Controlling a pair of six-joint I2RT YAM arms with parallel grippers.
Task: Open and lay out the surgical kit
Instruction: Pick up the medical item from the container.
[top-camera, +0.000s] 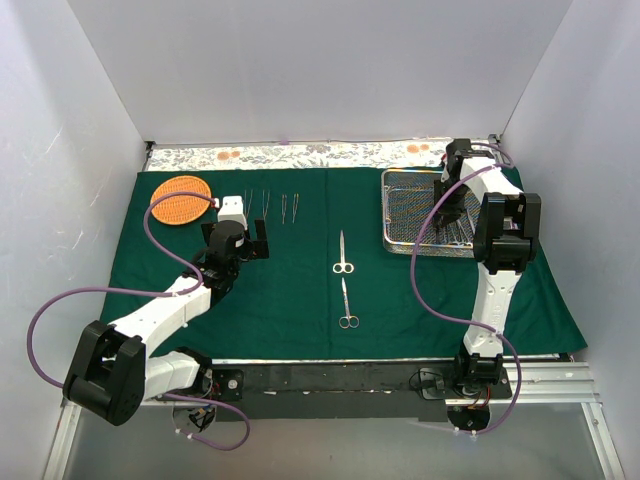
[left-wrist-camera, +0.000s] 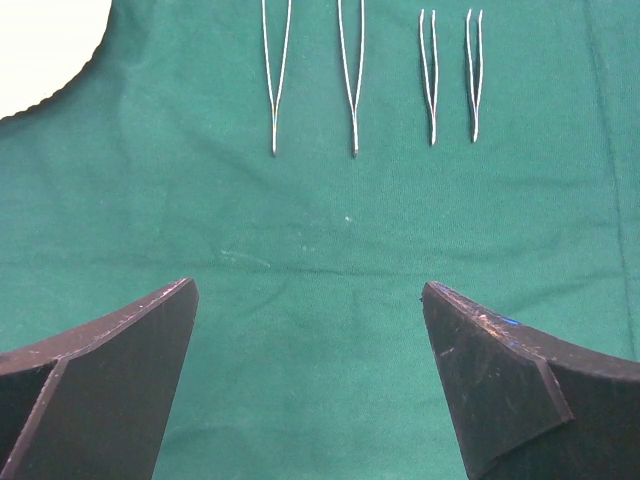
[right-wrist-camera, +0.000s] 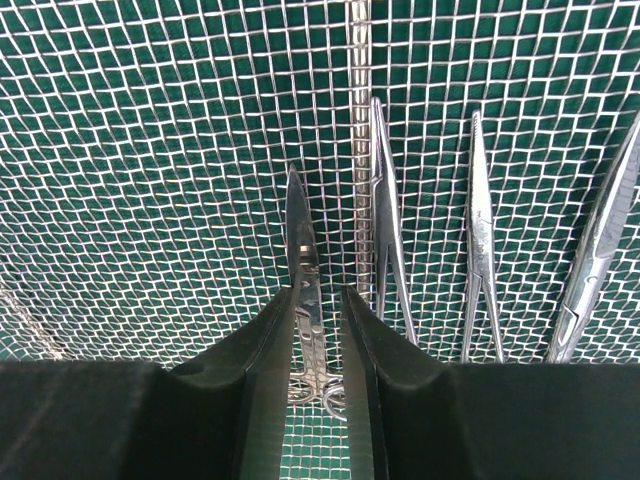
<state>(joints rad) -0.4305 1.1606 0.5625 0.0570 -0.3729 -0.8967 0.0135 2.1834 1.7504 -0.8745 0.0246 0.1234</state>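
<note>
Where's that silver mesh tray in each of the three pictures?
Top external: wire-mesh tray at upper right.
Left wrist: not in it.
Right wrist: its mesh fills the picture, beneath the right pincer.
Shared landmark: the green cloth.

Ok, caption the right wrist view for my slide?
Right jaws straddle one steel instrument in the wire-mesh tray, three others lying alongside to its right.
</note>
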